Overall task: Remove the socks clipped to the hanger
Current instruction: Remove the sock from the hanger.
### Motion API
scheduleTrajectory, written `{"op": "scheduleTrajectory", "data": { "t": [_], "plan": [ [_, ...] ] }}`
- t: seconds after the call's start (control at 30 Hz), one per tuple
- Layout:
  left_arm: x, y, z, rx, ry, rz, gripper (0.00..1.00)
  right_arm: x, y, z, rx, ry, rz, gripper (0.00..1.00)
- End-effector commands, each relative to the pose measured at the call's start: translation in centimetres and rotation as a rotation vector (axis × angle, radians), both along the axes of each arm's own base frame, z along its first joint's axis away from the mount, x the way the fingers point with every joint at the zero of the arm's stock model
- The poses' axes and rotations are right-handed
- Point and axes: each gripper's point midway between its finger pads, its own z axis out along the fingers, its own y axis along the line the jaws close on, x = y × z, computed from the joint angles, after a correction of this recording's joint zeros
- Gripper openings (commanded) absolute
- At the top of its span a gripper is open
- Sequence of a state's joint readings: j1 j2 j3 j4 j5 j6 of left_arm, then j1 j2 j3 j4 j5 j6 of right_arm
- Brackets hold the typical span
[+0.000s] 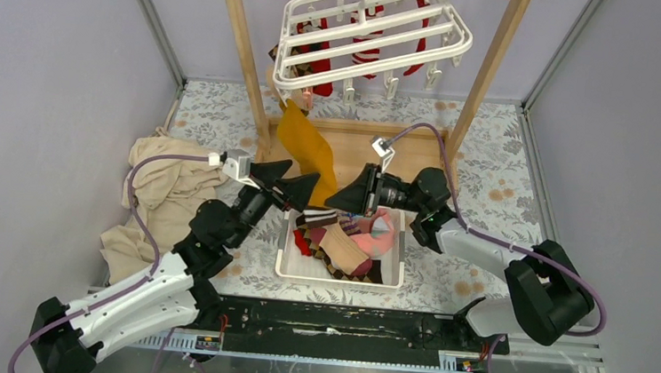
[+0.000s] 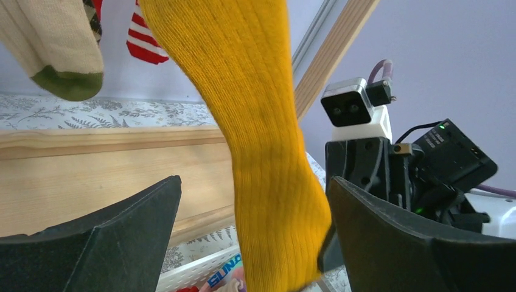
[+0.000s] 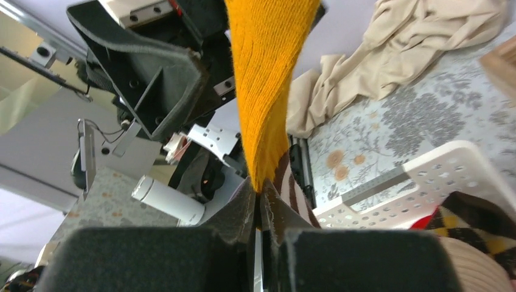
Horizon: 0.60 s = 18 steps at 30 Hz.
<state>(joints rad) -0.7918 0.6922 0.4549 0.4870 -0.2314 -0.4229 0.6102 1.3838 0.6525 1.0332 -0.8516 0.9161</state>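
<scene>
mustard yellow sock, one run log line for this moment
right gripper: shut on lower end of mustard yellow ribbed sock | left gripper: open, straddling sock | sock hangs below white plastic grid hanger

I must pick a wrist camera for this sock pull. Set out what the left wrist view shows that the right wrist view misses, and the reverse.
Left wrist only: a tan sock with a green toe and a red-white striped sock hanging above, the wooden rack's base board, the left pincer open with a finger each side of the mustard sock. Right wrist only: the right pincer shut on that sock's tip, the beige cloth, an argyle sock in the white basket. Both: the mustard sock, the white basket, the floral table cover.
</scene>
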Motion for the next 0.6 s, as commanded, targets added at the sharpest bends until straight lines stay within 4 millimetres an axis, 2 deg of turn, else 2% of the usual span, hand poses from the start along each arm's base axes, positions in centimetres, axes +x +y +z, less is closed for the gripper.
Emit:
{"op": "scheduleTrajectory", "data": {
  "t": [0.0, 0.23, 0.27, 0.4, 0.47, 0.5, 0.57],
  "plan": [
    [0.8, 0.4, 3.5, -0.046, -0.105, 0.044, 0.99, -1.8, 1.8, 2.1, 0.044, -0.105, 0.077, 0.00],
    [2.1, 1.4, 4.0, -0.069, -0.109, 0.067, 0.98, -3.0, 3.1, 1.5, 0.032, -0.102, 0.121, 0.00],
    [2.1, 1.3, 4.3, -0.073, -0.118, 0.055, 0.95, -3.0, 3.2, 1.4, 0.028, -0.100, 0.123, 0.00],
    [1.9, 0.6, 5.2, -0.070, -0.139, 0.012, 0.59, -2.7, 3.5, 1.2, 0.022, -0.098, 0.115, 0.00],
    [1.9, 0.4, 5.5, -0.063, -0.137, 0.002, 0.36, -2.5, 3.6, 1.2, 0.014, -0.099, 0.106, 0.00],
    [1.9, 0.4, 5.3, -0.054, -0.129, 0.001, 0.29, -2.4, 3.6, 1.2, 0.007, -0.103, 0.102, 0.00],
    [1.9, 0.5, 5.5, -0.047, -0.124, 0.005, 0.23, -2.1, 3.6, 1.2, -0.006, -0.110, 0.089, 0.01]
  ]
}}
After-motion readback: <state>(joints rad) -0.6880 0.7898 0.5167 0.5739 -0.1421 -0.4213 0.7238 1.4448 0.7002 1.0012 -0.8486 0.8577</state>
